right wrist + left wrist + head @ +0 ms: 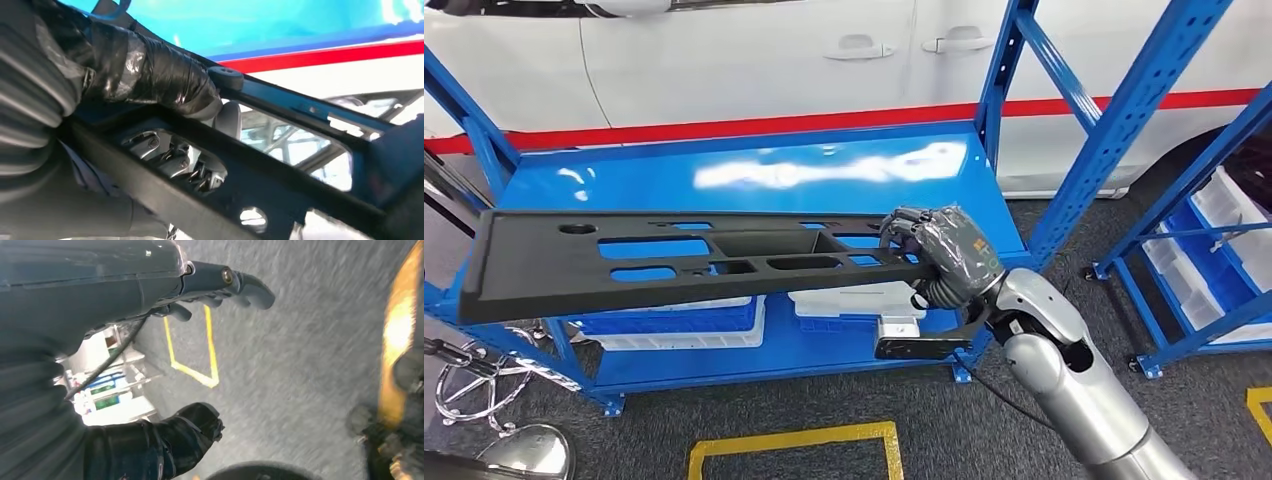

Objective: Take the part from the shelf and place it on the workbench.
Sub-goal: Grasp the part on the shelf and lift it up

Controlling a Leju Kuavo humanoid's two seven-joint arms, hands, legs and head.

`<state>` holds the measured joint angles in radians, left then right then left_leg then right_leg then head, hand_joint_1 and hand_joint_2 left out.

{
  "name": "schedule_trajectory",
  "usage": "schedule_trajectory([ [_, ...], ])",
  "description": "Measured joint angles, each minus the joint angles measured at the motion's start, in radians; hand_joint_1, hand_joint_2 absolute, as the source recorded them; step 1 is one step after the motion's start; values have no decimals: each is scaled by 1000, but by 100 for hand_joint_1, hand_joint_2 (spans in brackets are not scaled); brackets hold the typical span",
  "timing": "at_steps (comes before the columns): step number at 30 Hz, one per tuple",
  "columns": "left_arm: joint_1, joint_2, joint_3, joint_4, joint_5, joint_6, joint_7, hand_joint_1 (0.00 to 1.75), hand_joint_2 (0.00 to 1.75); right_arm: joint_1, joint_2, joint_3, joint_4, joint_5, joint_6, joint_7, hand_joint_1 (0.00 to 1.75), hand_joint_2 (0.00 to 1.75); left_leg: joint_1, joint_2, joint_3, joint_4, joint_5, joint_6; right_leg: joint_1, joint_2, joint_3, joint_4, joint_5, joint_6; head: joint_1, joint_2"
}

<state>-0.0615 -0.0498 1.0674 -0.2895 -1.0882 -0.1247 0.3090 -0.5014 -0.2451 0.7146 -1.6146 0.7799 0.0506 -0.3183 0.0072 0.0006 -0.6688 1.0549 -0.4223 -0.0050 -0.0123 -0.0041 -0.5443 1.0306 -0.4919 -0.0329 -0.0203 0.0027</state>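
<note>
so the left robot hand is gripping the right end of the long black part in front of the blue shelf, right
Not quite: it is the right robot hand that grips the right end of the long black part in front of the blue shelf, as the head view shows. The left robot hand holds nothing and hangs over the grey floor in the left wrist view.

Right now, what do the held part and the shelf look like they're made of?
Part: probably moulded plastic, matte black, with cut-out slots and no shine. Shelf: likely painted steel, glossy blue; its deck mirrors the lights and its posts are perforated. The right hand grips the part's end.
</note>
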Motion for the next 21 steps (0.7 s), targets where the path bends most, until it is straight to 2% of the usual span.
schedule_trajectory([
  [1,1,4,3,0,2,-5,0,0,175,-5,10,9,-3,0,9,10,175,175,2,-1,-15,39,-47,-5,-1,-1,-13,-2,12,-8,0,0],
  [3,2,17,11,0,8,-14,-1,0,175,-15,41,30,-6,1,26,38,175,175,4,-1,-49,162,-146,-12,3,-1,-45,-1,37,-17,-1,0],
  [4,2,27,15,0,10,-18,0,0,175,-20,59,41,-5,2,33,52,175,175,4,-1,-57,220,-169,-14,6,0,-63,0,50,-18,-1,0],
  [5,1,37,19,0,11,-21,1,0,175,-26,77,51,-3,3,37,64,175,175,4,-1,-54,256,-166,-14,8,0,-81,1,63,-18,-1,0],
  [6,0,46,23,0,12,-24,3,0,175,-32,94,61,0,3,39,75,175,175,3,-1,-34,262,-143,-13,9,-1,-99,3,76,-17,-1,0],
  [7,-1,54,27,0,11,-26,4,0,175,-40,109,68,4,4,40,84,175,175,3,-1,3,233,-111,-11,10,-1,-116,5,87,-15,-1,0],
  [8,-2,61,30,0,10,-28,5,0,175,-48,120,74,7,4,39,91,175,175,2,-2,57,173,-90,-6,11,-2,-129,8,98,-13,-1,0],
  [9,-2,66,32,0,8,-29,5,0,175,-56,128,77,10,3,38,97,175,175,0,-2,119,93,-90,-1,12,-2,-140,11,107,-10,-1,0],
  [10,-3,70,33,0,5,-30,5,0,175,-62,132,79,11,2,36,100,175,175,-3,-2,171,21,-102,4,14,-4,-146,12,117,-6,-1,0],
  [11,-2,73,34,0,2,-30,4,0,175,-67,132,80,12,-1,34,101,175,175,-6,-3,205,-33,-117,9,13,-6,-149,11,127,-1,-1,0],
  [12,-2,74,35,0,-1,-31,3,0,175,-71,130,80,12,-6,32,101,175,175,-10,-3,217,-61,-124,13,13,-9,-150,8,138,5,-1,0],
  [13,-1,73,35,0,-3,-31,2,0,175,-73,126,79,12,-11,29,99,175,175,-10,-3,213,-67,-118,18,13,-11,-150,3,150,11,-1,0],
  [14,-1,72,36,0,-5,-31,0,0,175,-75,120,79,13,-16,27,97,175,175,-9,-1,204,-70,-105,24,11,-9,-154,4,147,18,-1,0],
  [15,-1,70,36,0,-8,-31,-1,0,175,-76,112,79,13,-19,25,94,175,175,-7,2,195,-72,-91,33,10,-6,-162,18,124,23,-1,0],
  [16,-1,67,36,1,-11,-31,-3,0,175,-77,103,78,13,-21,23,92,175,175,-4,6,183,-75,-76,41,9,-3,-173,50,82,28,0,0],
  [18,-1,59,36,1,-17,-30,-7,0,175,-76,79,74,13,-25,20,87,175,175,-3,11,150,-72,-49,51,5,1,-201,169,-28,37,0,0],
  [19,0,55,36,1,-19,-29,-11,0,175,-75,66,71,13,-27,19,86,175,175,-3,12,131,-68,-36,52,4,1,-210,232,-59,41,0,0],
  [20,0,51,36,1,-22,-29,-14,0,175,-73,53,66,13,-29,17,85,175,175,-4,12,109,-62,-24,51,2,1,-210,280,-65,44,0,0],
  [21,0,48,36,1,-23,-28,-17,0,175,-72,42,61,13,-30,15,84,175,175,-4,12,88,-56,-13,50,1,1,-198,299,-47,45,0,0],
])
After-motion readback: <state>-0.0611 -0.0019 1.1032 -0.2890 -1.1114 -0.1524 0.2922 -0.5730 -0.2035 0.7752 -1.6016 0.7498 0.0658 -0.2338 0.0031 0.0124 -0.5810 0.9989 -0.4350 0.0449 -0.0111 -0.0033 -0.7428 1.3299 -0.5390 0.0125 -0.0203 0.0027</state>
